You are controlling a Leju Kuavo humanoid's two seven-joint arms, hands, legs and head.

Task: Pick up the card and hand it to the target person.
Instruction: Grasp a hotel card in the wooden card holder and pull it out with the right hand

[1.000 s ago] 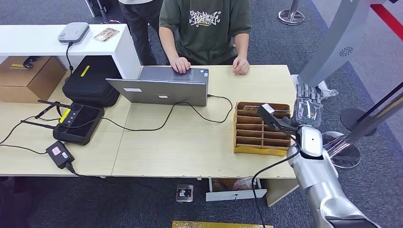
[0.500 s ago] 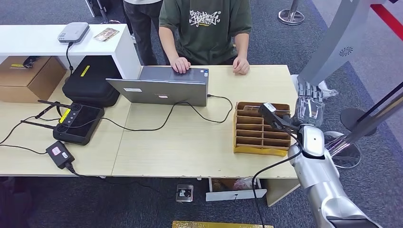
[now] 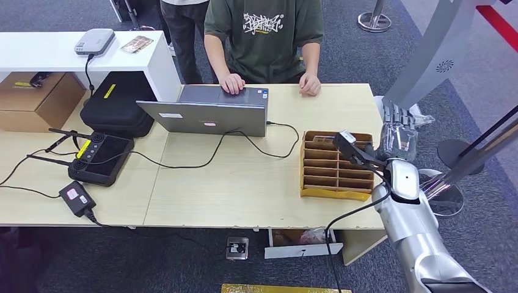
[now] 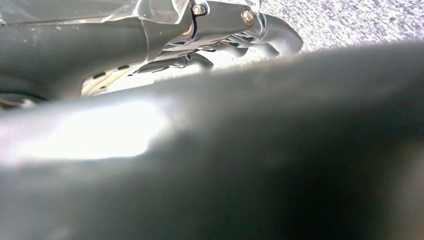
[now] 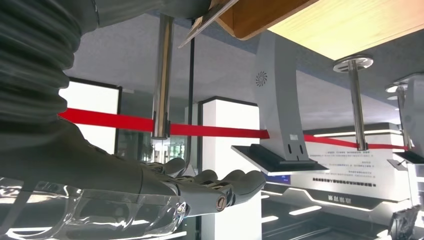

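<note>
**Card in the slotted holder, right hand alongside**

Card (image 3: 325, 138): pale slip in a far slot of the cardboard holder (image 3: 335, 165), near the desk's (image 3: 244, 183) right edge, long axis along the slot. Right hand (image 3: 397, 131), fingers apart and empty, hangs off that edge, right of the card. Left hand (image 4: 220, 30): finger state unclear. No card writing legible.

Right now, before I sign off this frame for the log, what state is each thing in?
Right hand: open, fingers extended, holding nothing, beside the table's right edge.
Card organizer: upright on the table, untouched.
Laptop: lid open, cable plugged in.
Person's hand: resting on the laptop.
</note>
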